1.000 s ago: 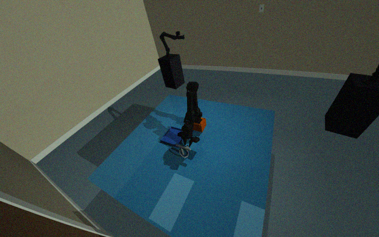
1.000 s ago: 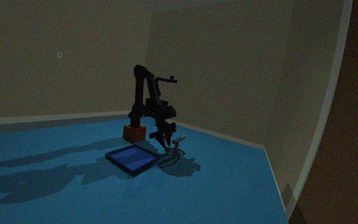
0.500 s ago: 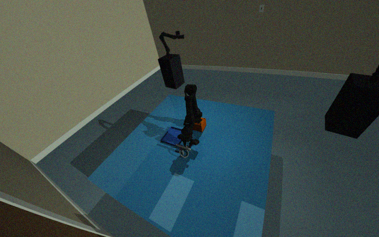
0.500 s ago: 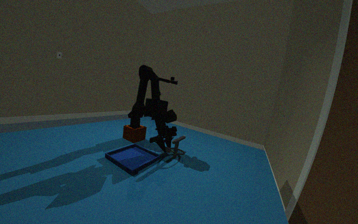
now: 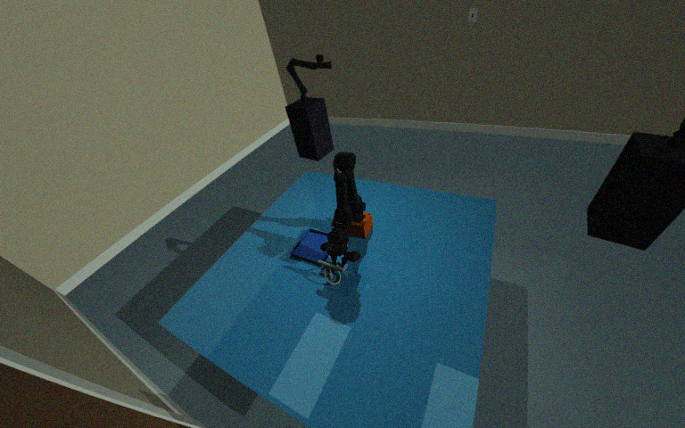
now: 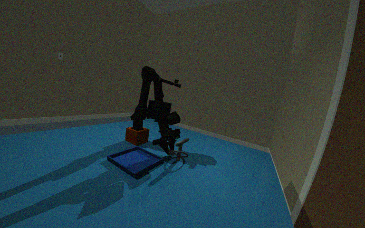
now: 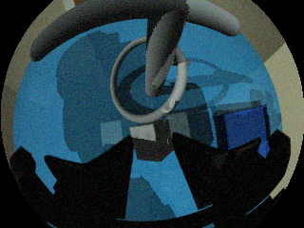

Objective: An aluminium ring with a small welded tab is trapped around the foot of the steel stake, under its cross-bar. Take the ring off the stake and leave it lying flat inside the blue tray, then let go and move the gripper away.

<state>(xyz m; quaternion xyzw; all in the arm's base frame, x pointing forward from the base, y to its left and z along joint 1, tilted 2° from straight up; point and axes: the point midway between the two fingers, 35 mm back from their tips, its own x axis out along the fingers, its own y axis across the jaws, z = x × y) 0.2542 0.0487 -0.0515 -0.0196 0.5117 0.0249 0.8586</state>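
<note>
it looks like a bare indoor room set up as a robotics lab: plain beige walls with pale skirting and a small wall plate [image 5: 473,14] [image 6: 60,56], a blue mat [image 5: 404,282] [image 6: 228,188] on a grey floor [image 5: 419,161], a black arm [image 5: 343,196] [image 6: 144,92] on an orange block [image 5: 364,227] [image 6: 137,136], and dark box stands [image 5: 310,128] around it
</note>
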